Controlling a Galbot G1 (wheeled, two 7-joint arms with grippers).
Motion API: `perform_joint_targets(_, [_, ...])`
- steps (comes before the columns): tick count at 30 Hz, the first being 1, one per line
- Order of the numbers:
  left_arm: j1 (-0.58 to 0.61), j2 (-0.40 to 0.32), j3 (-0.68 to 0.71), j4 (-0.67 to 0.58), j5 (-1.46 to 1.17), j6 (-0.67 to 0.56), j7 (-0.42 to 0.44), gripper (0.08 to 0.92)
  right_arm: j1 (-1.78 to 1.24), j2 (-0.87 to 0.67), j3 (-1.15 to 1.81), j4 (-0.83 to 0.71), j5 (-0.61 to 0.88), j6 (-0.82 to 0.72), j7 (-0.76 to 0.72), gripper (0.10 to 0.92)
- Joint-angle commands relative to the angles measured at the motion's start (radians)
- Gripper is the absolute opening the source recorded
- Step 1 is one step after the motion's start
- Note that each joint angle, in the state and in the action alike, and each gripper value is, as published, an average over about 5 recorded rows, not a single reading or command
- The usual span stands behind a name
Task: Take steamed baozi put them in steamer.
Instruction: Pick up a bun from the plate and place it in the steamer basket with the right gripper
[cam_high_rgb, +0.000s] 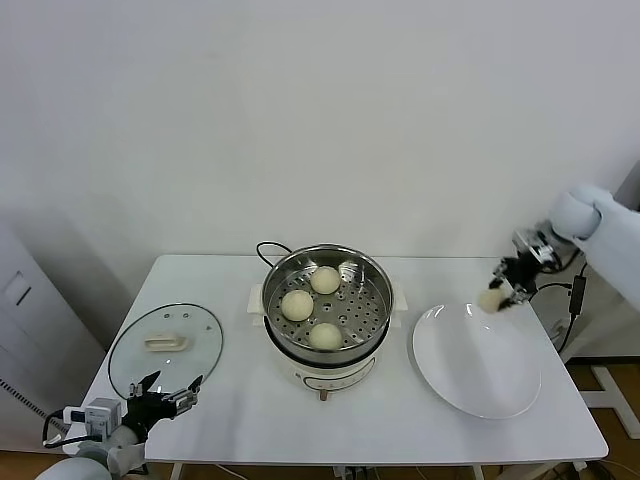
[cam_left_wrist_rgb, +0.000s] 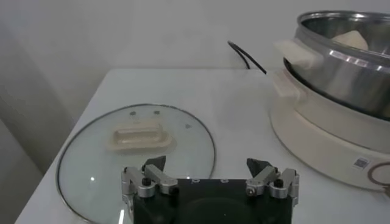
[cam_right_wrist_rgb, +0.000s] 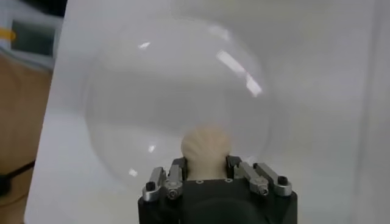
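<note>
The right pincer (cam_high_rgb: 503, 291), closed around the last steamed baozi (cam_right_wrist_rgb: 206, 149), holds it above the far rim of the white plate (cam_high_rgb: 478, 372), lifted clear for carrying to the steamer (cam_high_rgb: 328, 310), where three buns sit on the perforated tray. The left pincer (cam_left_wrist_rgb: 209, 180) waits open over the bench (cam_high_rgb: 400, 420) beside the glass lid (cam_high_rgb: 165, 347).

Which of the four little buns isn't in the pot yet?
The bun clamped in the right gripper, over the white plate's far edge. The other three already sit on the steamer's perforated tray.
</note>
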Motion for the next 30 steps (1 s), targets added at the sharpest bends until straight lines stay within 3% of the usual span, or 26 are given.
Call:
perform_joint_targets(1, [0.003, 0.008, -0.002, 0.000, 0.004, -0.002, 0.000, 0.823, 0.393, 0.072, -0.408, 0.181, 0.364, -0.211, 0.014, 0.423])
perform_joint_targets(14, [0.001, -0.006, 0.000, -0.002, 0.005, -0.004, 0.001, 0.823, 0.422, 0.273, -0.470, 0.238, 0.565, -0.425, 0.228, 0.429])
perform_joint_targets(30, [0.003, -0.022, -0.004, -0.006, 0.010, -0.008, 0.002, 0.823, 0.303, 0.326, -0.472, 0.294, 0.613, -0.577, 0.421, 0.432])
